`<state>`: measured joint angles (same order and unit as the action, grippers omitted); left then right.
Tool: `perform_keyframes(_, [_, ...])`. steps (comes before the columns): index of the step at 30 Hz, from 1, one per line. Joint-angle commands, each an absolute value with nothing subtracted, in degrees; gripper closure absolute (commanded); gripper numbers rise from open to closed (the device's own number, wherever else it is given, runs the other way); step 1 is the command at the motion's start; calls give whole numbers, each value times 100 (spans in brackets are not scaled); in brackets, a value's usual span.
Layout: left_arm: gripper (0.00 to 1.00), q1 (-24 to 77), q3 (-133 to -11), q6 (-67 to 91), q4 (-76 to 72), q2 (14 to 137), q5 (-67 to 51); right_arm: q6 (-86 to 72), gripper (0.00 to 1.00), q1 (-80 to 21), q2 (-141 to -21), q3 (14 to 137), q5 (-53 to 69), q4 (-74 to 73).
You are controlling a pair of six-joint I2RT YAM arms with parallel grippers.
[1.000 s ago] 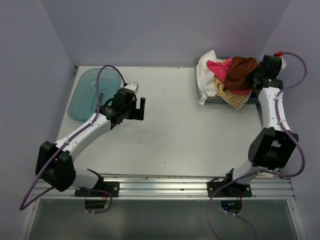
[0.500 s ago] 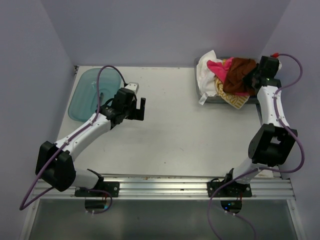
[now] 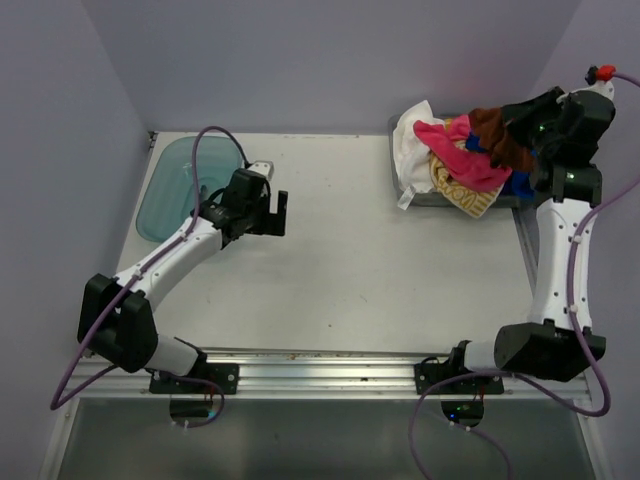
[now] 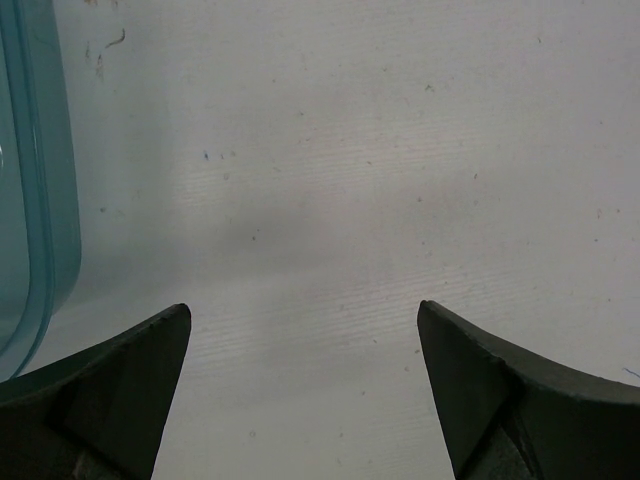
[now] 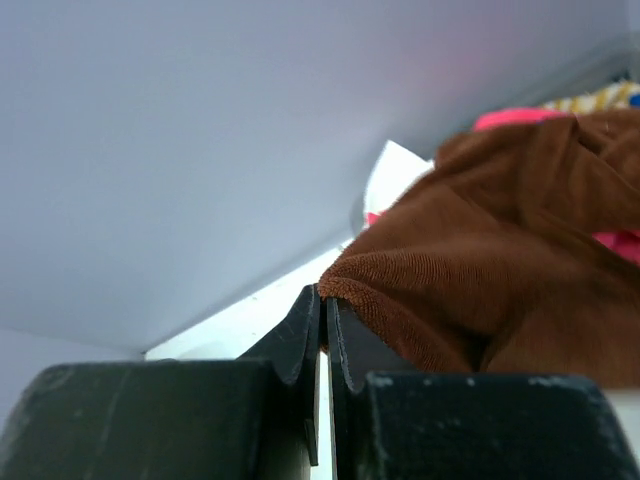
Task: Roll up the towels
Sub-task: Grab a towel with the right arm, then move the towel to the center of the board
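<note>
The right pincer (image 5: 321,300) is closed on an edge of the rust-brown terry towel (image 3: 497,140) and holds it lifted over the heap of white, hot pink, blue and yellow-striped towels (image 3: 450,165) at the far right corner of the bench (image 3: 380,270). Seen from above, the long axis of this towel slants from far-left to near-right. The right wall (image 3: 615,30) stands close to the heap, and the open room lies to its left. There the left pincer (image 4: 303,330) hangs open just beside the translucent teal plastic tray (image 3: 170,190).

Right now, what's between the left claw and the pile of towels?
Only bare white table lies between the left gripper and the towels. The top view shows it.
</note>
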<state>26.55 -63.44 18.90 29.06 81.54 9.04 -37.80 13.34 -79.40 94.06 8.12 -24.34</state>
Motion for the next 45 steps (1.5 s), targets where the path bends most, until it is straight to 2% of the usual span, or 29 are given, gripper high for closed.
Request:
perform_keyframes(1, [0,2392,-6495,2021,3094,8367,511,-3894,100,1222,-7586,9607,1441,-2162])
perform_keyframes(7, [0,1926,-6390,2136,3050,8297,211,-3736,100,432,-6779,9020,1407,-2390])
perform_keyframes(14, [0,1626,-6512,2329,3138,8244,176,-3866,100,-1385,-6215,7745,1055,-2461])
perform_keyframes(18, [0,1600,-6661,2408,3190,8156,246,-4157,100,-2546,-6432,6883,617,-2127])
perform_keyframes(19, [0,1591,-6697,2408,3225,8156,263,-4166,97,-2819,-6564,6708,511,-2092])
perform_keyframes(20, [0,1582,-6732,2400,3243,8121,281,-4175,90,-3361,-6705,6663,388,-2092])
perform_keyframes(21, [0,1582,-6785,2373,3269,8104,281,-4166,79,-3610,-7071,6636,300,-2092])
perform_keyframes(22, [0,1573,-6794,2347,3278,8077,281,-4157,55,-3839,-7258,6644,194,-2127])
perform_keyframes(24, [0,1573,-6794,2294,3278,8016,307,-4131,40,-4262,-7714,6680,114,-2249])
perform_keyframes(27, [0,1582,-6943,2198,3593,8094,536,-4087,30,-4272,-7700,6531,-296,-2556])
perform_keyframes(29, [0,1582,-6996,2127,3700,8130,379,-3982,29,-4035,-7551,6390,-659,-2601])
perform_keyframes(32, [0,1661,-6847,2127,3621,8051,80,-3964,32,-3309,-7331,6030,-528,-2672])
perform_keyframes(34, [0,1941,-6777,2162,3525,8042,27,-3947,33,-2877,-7269,5724,-457,-2672])
perform_keyframes(40, [0,3250,-6785,2496,3393,8498,-306,-3963,33,-2435,-7383,5186,-203,-2769])
perform_keyframes(45, [8,4286,-6715,2794,3086,8850,-536,-4025,31,-2127,-7260,4843,-158,-2733])
